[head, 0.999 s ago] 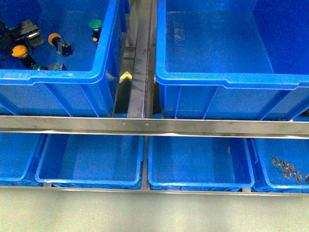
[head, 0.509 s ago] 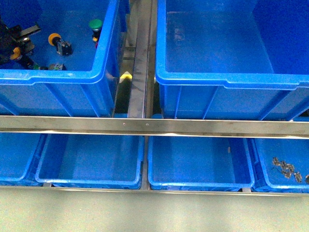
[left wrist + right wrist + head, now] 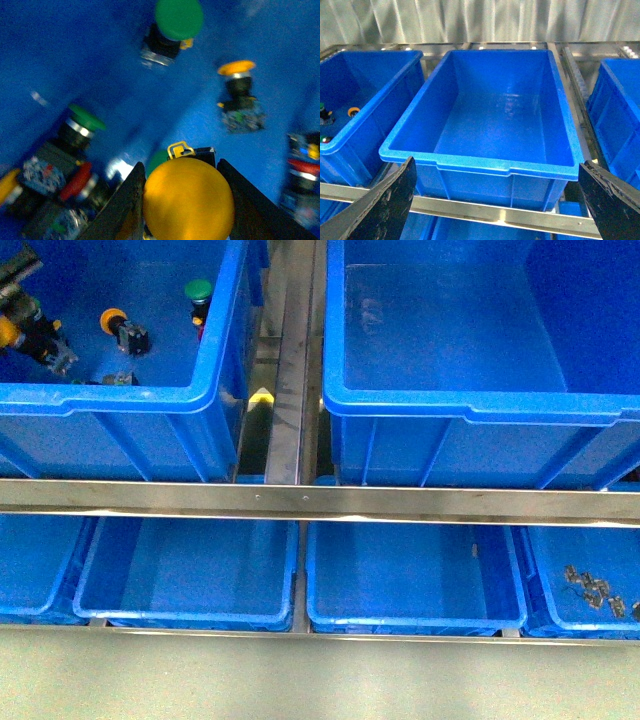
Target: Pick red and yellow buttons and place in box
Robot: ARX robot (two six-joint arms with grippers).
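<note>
**Yellow button gripped in the left-hand bin, apart from the box**

Only the left wrist view shows the grasp. The left claw (image 3: 179,165) is clenched on the round yellow-capped push-button with a black body (image 3: 188,200), one finger against each side of the cap. Around it that view shows a green-capped button (image 3: 178,19), a second green-capped button (image 3: 85,117), one orange-capped button (image 3: 236,67), a red-capped push-button (image 3: 77,180) and a second red-capped button (image 3: 305,167).

The front view shows fewer. The held button sits at the far left of the left-hand deep blue plastic bin (image 3: 130,395), with one green cap and the orange cap. It also shows four shallow blue trays (image 3: 190,615) below, the rightmost holding small grey metal pieces (image 3: 595,590).

The right wrist view shows the right claw (image 3: 496,165) released, fingers wide, before the large deep blue plastic box (image 3: 400,145), well apart from the held button.
</note>
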